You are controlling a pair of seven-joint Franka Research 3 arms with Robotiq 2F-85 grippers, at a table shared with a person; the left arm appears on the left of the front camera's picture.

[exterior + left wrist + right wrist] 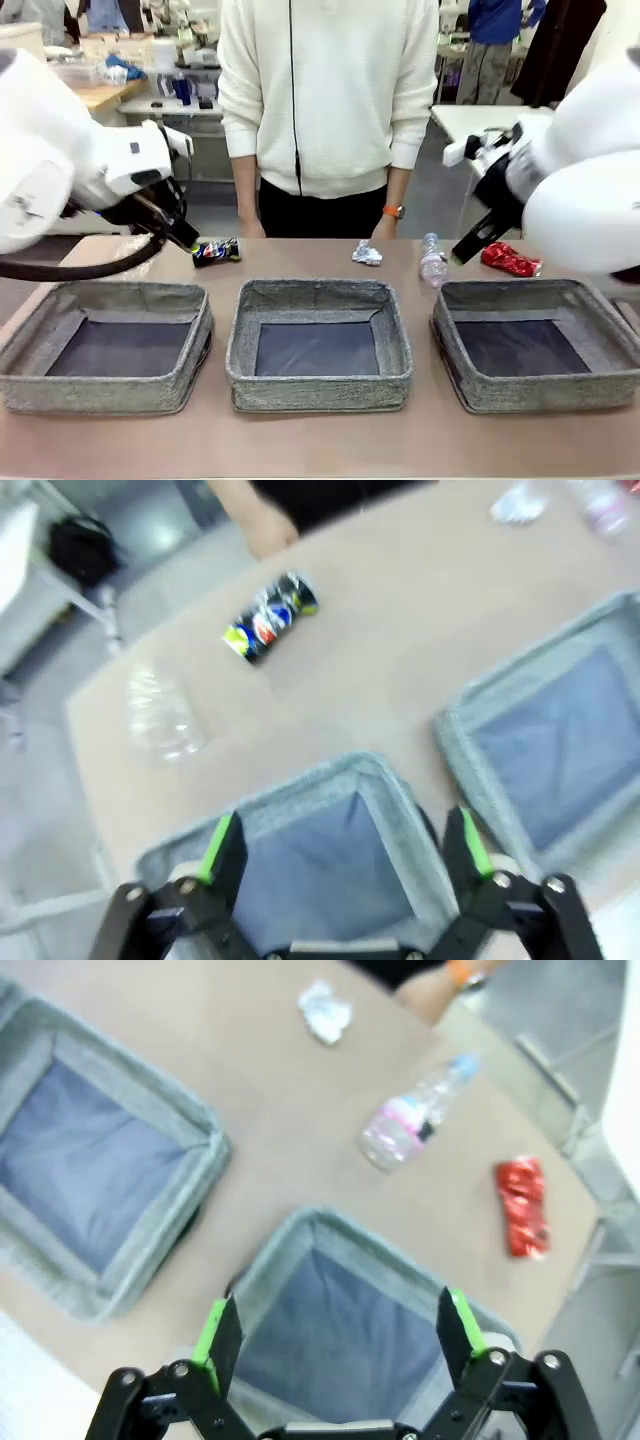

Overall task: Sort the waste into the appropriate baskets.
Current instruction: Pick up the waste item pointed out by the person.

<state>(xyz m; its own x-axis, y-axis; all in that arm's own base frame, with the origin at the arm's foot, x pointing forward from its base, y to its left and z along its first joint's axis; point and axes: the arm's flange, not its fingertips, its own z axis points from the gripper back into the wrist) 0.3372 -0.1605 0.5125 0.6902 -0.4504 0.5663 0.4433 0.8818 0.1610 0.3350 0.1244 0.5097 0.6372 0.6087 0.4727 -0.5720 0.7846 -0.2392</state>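
Three grey woven baskets stand in a row: left [110, 392], middle [318, 388], right [545, 395]. Behind them lie a crushed black can [216, 251], a white paper wad [367, 253], a clear bottle [432, 262] and a crushed red can [510, 260]. My left gripper [345, 850] hangs open over the left basket's [390, 780] far wall, with the black can [270, 620] and a clear cup [160, 715] beyond it. My right gripper [340, 1335] is open above the right basket [290, 1235]; the bottle [412, 1115] and red can [523, 1208] lie past it. Both hold nothing.
A person in a white sweater stands at the far edge, hands resting near the paper wad [325, 1010], an orange watch [393, 211] on one wrist. The middle basket [205, 1135] sits close beside the right one. Bare table runs in front of the baskets.
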